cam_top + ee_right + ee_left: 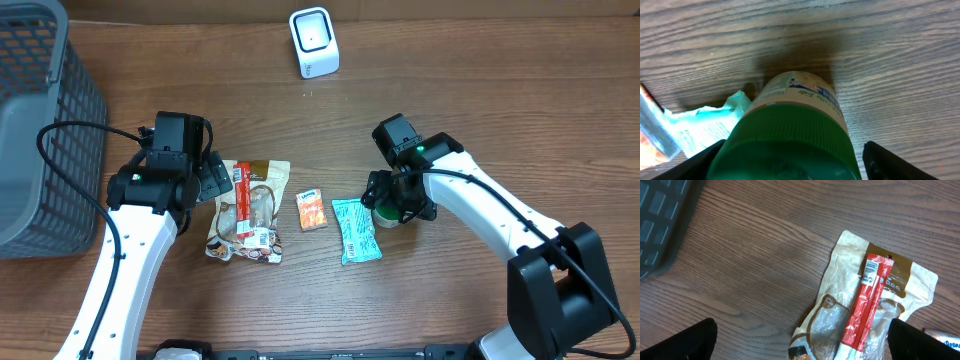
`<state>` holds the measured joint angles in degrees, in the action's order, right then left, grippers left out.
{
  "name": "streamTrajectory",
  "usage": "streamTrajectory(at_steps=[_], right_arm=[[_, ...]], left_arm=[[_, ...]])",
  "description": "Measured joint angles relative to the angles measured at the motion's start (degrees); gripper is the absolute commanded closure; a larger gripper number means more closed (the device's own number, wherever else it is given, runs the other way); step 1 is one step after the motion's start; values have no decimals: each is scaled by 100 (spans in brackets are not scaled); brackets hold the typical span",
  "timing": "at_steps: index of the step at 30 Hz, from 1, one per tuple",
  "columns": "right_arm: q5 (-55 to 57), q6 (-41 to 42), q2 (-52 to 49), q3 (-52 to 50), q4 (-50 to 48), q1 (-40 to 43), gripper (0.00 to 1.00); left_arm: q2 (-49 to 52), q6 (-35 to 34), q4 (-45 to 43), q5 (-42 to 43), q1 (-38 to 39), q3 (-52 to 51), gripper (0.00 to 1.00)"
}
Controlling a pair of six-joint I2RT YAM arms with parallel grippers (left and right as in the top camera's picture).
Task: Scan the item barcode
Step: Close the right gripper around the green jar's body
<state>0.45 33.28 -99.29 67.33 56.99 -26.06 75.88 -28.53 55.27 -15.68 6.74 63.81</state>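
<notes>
A green-capped bottle (790,125) with a white label stands on the wooden table, just showing under the right arm (386,216). My right gripper (790,162) straddles its cap from above. The jaws are open, with a visible gap between the cap and the right finger (892,160). No barcode shows on the bottle. My left gripper (802,345) hangs wide open over a brown snack pouch (840,280). A red stick pack (865,305) with a barcode at its top end lies on that pouch. The white scanner (314,42) stands at the far edge.
A grey mesh basket (40,120) fills the far left. A small orange packet (312,210) and a teal packet (356,230) lie between the pouch (250,210) and the bottle. The teal packet's end touches the bottle's base (715,120).
</notes>
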Motion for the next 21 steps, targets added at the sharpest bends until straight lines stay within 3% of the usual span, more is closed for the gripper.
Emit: streamTrajectory(at_steps=[9, 12, 21], right_arm=[[0, -22, -11, -529, -616, 0, 13], [20, -31, -11, -564, -688, 0, 22], [570, -55, -11, -568, -592, -2, 25]], left_arm=[[0, 0, 0, 0, 0, 0, 0], [0, 0, 0, 0, 0, 0, 0], [0, 0, 0, -2, 0, 0, 0]])
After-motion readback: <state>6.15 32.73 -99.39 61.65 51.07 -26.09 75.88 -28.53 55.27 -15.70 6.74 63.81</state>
